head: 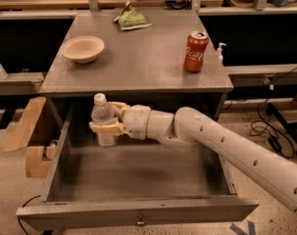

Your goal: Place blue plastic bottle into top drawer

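Note:
The blue plastic bottle (103, 120), clear with a white cap, stands upright inside the open top drawer (138, 212) at its back left. My gripper (109, 119) is shut on the bottle's middle, reaching in from the right over the drawer. The bottle's base is at or just above the drawer floor; I cannot tell if it touches. The drawer is pulled fully out, with a small metal knob (139, 223) on its front panel.
On the grey table (138, 62) stand a beige bowl (83, 48), a red Coca-Cola can (195, 52) and a green bag (131, 18). A small white dispenser bottle (220, 51) is right of the table. Cardboard boxes (28, 141) lie left of the drawer. Cables lie on the floor at right.

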Action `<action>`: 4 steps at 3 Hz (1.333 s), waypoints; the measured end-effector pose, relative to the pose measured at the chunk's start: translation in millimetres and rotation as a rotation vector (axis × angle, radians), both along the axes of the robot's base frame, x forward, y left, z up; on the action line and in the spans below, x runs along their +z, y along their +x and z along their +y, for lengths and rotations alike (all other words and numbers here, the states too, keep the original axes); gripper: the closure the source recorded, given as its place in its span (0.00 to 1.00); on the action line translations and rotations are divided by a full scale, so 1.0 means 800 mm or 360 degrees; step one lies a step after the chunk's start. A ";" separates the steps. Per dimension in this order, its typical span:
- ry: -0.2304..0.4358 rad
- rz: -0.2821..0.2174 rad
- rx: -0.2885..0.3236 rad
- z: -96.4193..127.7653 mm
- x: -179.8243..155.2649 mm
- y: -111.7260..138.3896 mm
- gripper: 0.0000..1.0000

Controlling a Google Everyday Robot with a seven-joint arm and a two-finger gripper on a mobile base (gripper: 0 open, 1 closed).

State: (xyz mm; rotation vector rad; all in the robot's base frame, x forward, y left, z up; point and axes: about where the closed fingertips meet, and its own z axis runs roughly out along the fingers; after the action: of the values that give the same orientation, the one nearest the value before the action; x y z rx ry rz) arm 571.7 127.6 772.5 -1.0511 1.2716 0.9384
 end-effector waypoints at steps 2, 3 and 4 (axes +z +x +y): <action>-0.0110 0.0105 -0.0142 -0.038 -0.080 0.008 1.00; -0.0062 0.0216 -0.0256 -0.065 -0.106 0.007 0.90; -0.0059 0.0225 -0.0272 -0.070 -0.107 0.008 0.68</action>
State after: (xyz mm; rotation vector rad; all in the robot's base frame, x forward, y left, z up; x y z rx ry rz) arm 578.0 71.9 686.5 -0.9013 1.4762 0.8731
